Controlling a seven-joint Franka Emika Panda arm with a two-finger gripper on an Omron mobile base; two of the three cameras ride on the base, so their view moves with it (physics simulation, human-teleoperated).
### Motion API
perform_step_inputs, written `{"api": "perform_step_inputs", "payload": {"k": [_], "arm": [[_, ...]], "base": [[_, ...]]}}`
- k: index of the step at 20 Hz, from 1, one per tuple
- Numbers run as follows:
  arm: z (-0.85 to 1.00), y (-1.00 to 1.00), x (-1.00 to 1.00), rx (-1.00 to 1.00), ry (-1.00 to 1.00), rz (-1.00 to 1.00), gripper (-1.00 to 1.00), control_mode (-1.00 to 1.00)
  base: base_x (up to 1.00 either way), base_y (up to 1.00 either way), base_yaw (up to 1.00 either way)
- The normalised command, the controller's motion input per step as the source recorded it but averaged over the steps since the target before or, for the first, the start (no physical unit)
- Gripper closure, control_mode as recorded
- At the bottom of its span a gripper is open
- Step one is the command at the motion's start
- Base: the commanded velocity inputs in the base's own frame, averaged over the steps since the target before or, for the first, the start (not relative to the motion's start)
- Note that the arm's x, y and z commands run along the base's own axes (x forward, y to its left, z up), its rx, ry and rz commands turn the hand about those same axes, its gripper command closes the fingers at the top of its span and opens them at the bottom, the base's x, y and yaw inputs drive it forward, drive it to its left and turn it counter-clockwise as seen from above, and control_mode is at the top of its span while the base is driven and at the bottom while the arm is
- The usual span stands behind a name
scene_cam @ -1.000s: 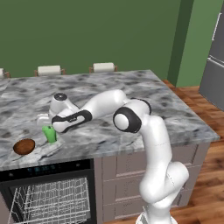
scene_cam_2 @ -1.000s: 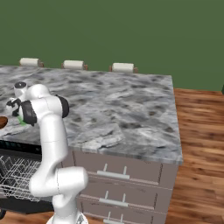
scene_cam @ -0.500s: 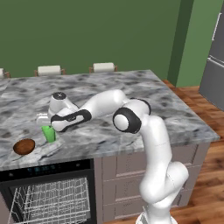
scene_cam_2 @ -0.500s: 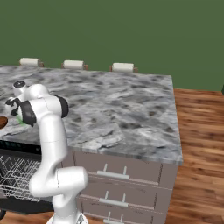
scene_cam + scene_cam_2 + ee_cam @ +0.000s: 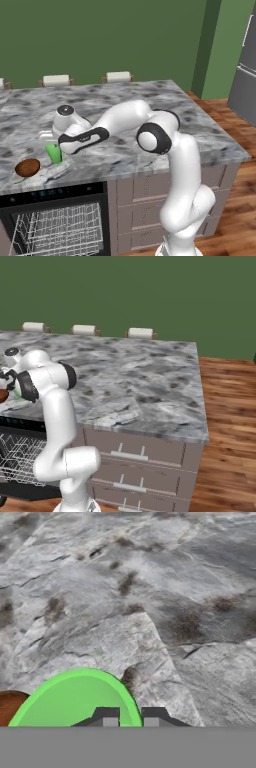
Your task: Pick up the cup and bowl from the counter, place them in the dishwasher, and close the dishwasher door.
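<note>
Since the earlier pictures the gripper [image 5: 130, 718] has drawn its fingertips together, pinching the rim of the small bright green tapered plastic cup [image 5: 53, 153]; arm and cup have otherwise moved only slightly. Nearest, the black dishwasher [image 5: 55, 220] stands open below, its white wire rack [image 5: 57, 232] showing. Above it, just over the grey-and-white marbled stone table [image 5: 115, 105], the gripper holds the cup near the front edge, with the small reddish-brown wood-like bowl [image 5: 27, 167] just beside it. Beyond rises a green wall [image 5: 100, 35].
</note>
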Motion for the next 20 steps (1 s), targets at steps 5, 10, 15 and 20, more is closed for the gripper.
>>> {"api": "perform_step_inputs", "payload": {"k": [5, 10, 15, 20], "arm": [[0.3, -0.02, -0.58, 0.0, -0.09, 0.0, 1.0, -1.0], [0.31, -0.11, -0.59, 0.0, -0.1, 0.0, 1.0, -1.0], [0.31, -0.12, -0.55, -0.01, -0.09, 0.06, 1.0, -1.0], [0.19, -0.11, -0.48, 0.0, -0.07, 0.07, 1.0, -1.0]], "base": [[0.0, 0.0, 0.0], [0.0, 0.0, 0.0], [0.0, 0.0, 0.0], [0.0, 0.0, 0.0]]}}
